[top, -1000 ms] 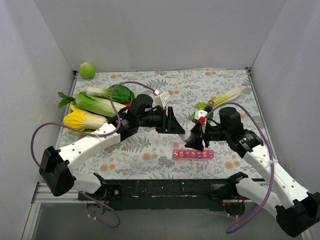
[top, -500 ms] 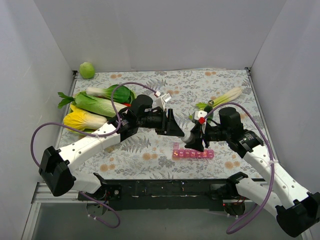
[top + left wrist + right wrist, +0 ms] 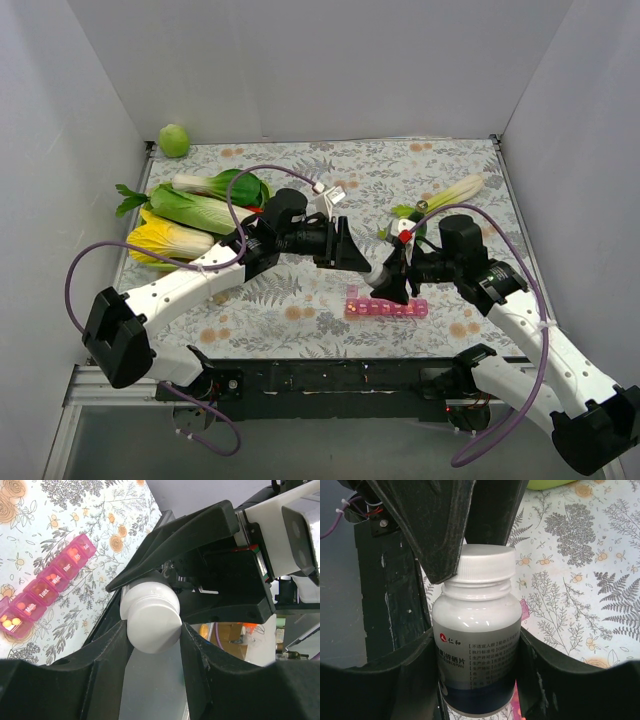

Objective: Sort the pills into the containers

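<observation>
My right gripper (image 3: 477, 647) is shut on a white pill bottle (image 3: 476, 630) with a grey and blue label, held above the table. My left gripper (image 3: 152, 632) is shut on the bottle's white cap (image 3: 150, 616). In the top view both grippers meet at the bottle (image 3: 378, 272), left gripper (image 3: 352, 252) to its left and right gripper (image 3: 392, 285) to its right. The containers, a pink strip organizer (image 3: 386, 308), lie on the table just below them. Its one open compartment holds small yellow and orange pills (image 3: 10, 622).
Leafy vegetables (image 3: 190, 215) lie at the left of the floral mat and a green round fruit (image 3: 174, 140) sits in the back left corner. A leek-like vegetable (image 3: 455, 192) lies at the back right. White walls enclose the table on three sides.
The left arm's rear links have shifted slightly. Both grippers stay in place on the bottle and its cap.
</observation>
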Motion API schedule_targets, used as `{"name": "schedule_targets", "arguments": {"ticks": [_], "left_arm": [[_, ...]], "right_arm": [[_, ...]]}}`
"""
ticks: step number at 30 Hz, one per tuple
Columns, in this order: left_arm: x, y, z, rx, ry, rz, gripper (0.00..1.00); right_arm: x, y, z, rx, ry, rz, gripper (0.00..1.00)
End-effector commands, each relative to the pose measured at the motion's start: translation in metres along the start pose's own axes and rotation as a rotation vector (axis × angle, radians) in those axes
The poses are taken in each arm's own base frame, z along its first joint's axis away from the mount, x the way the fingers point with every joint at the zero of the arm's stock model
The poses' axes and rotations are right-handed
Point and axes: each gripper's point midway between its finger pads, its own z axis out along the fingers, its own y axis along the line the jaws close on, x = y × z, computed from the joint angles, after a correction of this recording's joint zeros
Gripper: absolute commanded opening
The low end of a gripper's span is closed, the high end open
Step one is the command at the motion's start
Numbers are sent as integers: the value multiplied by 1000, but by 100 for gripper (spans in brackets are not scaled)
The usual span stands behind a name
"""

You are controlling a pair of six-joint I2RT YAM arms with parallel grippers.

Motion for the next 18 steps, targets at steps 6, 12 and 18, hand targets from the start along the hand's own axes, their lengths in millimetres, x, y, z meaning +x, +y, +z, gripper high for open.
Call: {"name": "schedule_targets", "arguments": {"ticks": [6, 12, 18], "left_arm": [[26, -1, 7, 25, 153, 80, 16], [46, -7, 2, 119, 249, 164, 17], [59, -32, -9, 272, 266, 293, 18]], "right_arm": [[-43, 23, -2, -125, -161, -128, 1], [-54, 29, -3, -160, -200, -97, 1], [-65, 49, -4, -304, -276, 75, 1]]}}
